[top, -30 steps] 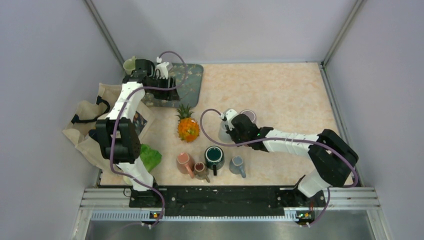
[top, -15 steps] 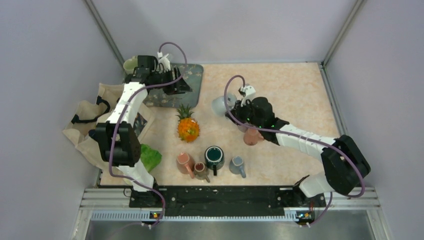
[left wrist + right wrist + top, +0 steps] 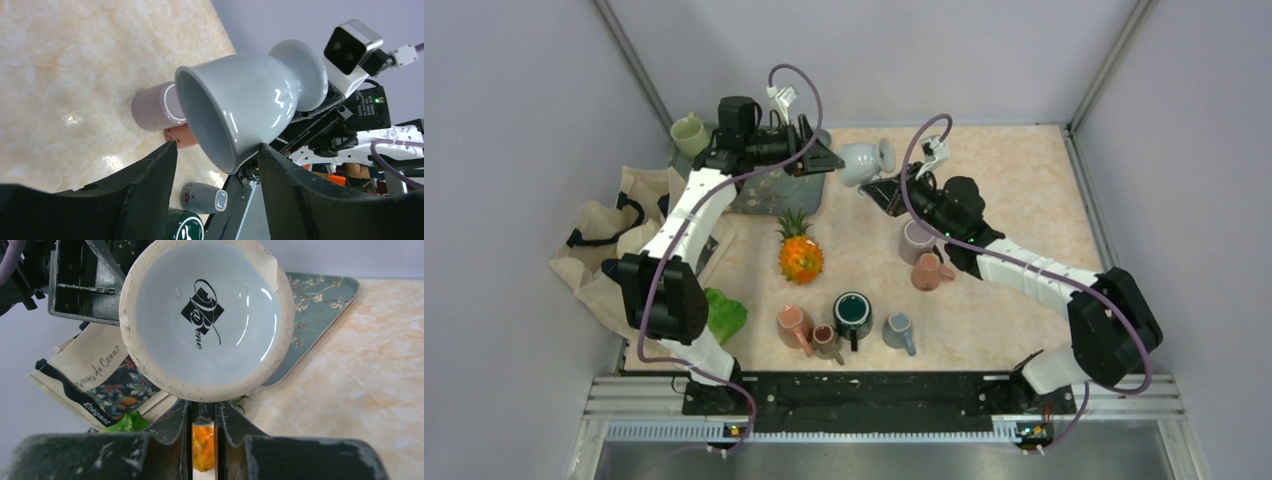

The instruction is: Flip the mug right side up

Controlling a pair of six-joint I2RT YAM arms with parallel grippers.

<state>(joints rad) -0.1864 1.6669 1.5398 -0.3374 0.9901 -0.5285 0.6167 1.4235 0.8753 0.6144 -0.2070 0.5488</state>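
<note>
The pale grey mug [image 3: 862, 160] hangs in the air on its side, between the two arms at the back of the table. My right gripper [image 3: 203, 407] is shut on its handle, and the mug's base with a black logo [image 3: 207, 315] faces the right wrist camera. The mug's open mouth [image 3: 210, 120] points at my left gripper [image 3: 215, 147], which is open. The lower rim sits between the left fingers [image 3: 150, 175], close to the right-hand one. In the top view the left gripper [image 3: 826, 160] is just left of the mug.
A patterned tray [image 3: 769, 185] and tote bag [image 3: 614, 235] lie at the back left, with a pale green cup [image 3: 689, 130] behind. A pineapple [image 3: 800, 255], lettuce [image 3: 724, 312] and several mugs [image 3: 852, 313] stand in front; a lilac mug [image 3: 916, 240] and salmon mug [image 3: 929, 272] sit under the right arm.
My right arm lifted the grey mug off the table and carried it up and to the back left. The left arm swung right from the tray to meet its mouth.
</note>
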